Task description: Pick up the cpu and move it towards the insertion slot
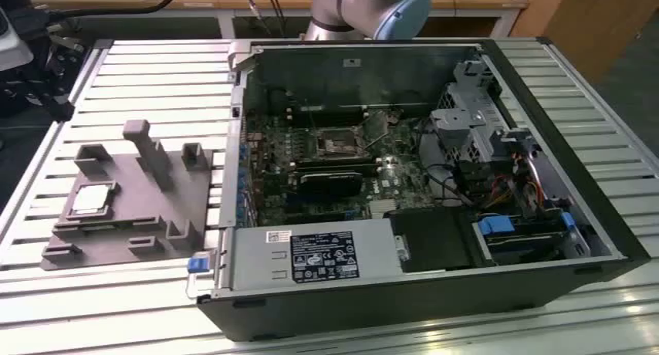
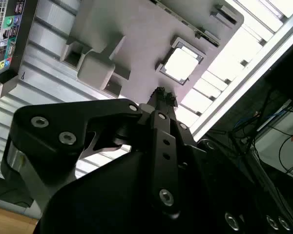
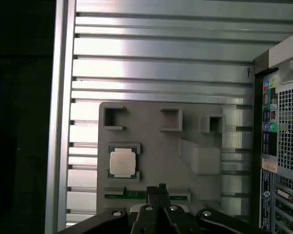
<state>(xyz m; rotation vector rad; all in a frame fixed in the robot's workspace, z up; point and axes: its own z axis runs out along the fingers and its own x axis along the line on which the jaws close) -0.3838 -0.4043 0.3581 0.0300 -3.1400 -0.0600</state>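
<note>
**Gripper over fixture, cpu not yet taken**

The gripper (image 3: 156,189) hung above the grey fixture plate (image 3: 151,146). In both wrist views its fingers looked to be together and held nothing. The tips were off to one side of the cpu (image 3: 123,162), over the plate's edge strip, not above the chip and clear of it.

The cpu lay flat in a shallow recess, silver top up. It was near the plate's edge farthest from the computer case (image 1: 433,301), which is the plate's left edge in the exterior view. The plate rested on the slatted table (image 1: 154,69), just beside the case. Grey posts (image 1: 150,150) stood on the plate between the cpu and the case.

The insertion slot (image 1: 338,143) sat on the green circuit board inside the open case, well apart from the cpu. A long black module (image 1: 329,179) lay just beside it.

Judgement: the work stood at the approach, with the pickup not begun.

- The fingers would need to part before any descent.
- The tips should be centred over the chip and squared to its straight sides.
- The pads should take it by the rim, without pressing on the top.
- The recess walls were close, so a straight lift seemed safest.
- The posts looked like the main snag on the way to the case.
</note>
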